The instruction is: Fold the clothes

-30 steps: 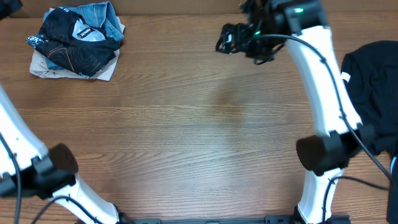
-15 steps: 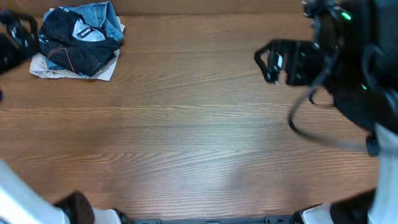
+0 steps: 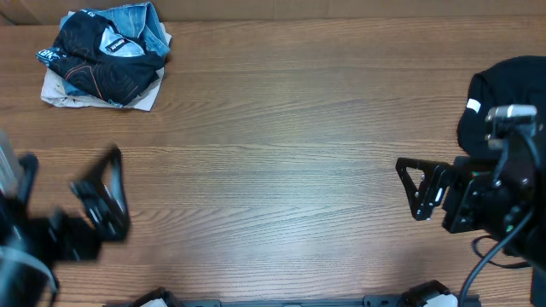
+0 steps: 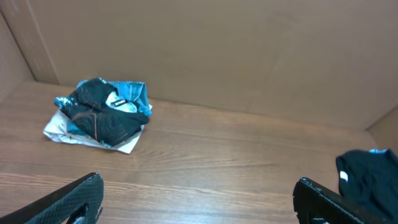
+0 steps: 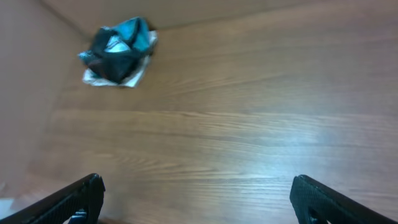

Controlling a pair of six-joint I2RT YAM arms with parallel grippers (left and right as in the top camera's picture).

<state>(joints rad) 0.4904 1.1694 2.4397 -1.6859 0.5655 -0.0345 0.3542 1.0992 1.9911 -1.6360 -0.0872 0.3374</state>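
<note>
Apparently the jersey [image 3: 107,60] is already dealt with. It sits as a compact, somewhat rumpled bundle on top of a small stack, well ahead of the left claw [image 4: 199,208] and off to its left. From the right claw [image 3: 411,191] it lies far ahead, right across the bench [image 3: 281,170]. Under it I can make out a blue denim piece [image 3: 153,26] and a pale cloth [image 3: 60,95].

What looks left to do is the black heap [image 3: 503,98]. It lies loose and unfolded near the right claw, beside its wrist rather than in front of its fingers. Both claws hang over bare wood with their fingers spread wide and nothing between them.

Counting: one jersey, one denim piece, one pale cloth, one black heap, two claws. Whether the stack hides more layers I cannot tell. My guess is that the task is past its middle, with the heap to be spread and folded.
</note>
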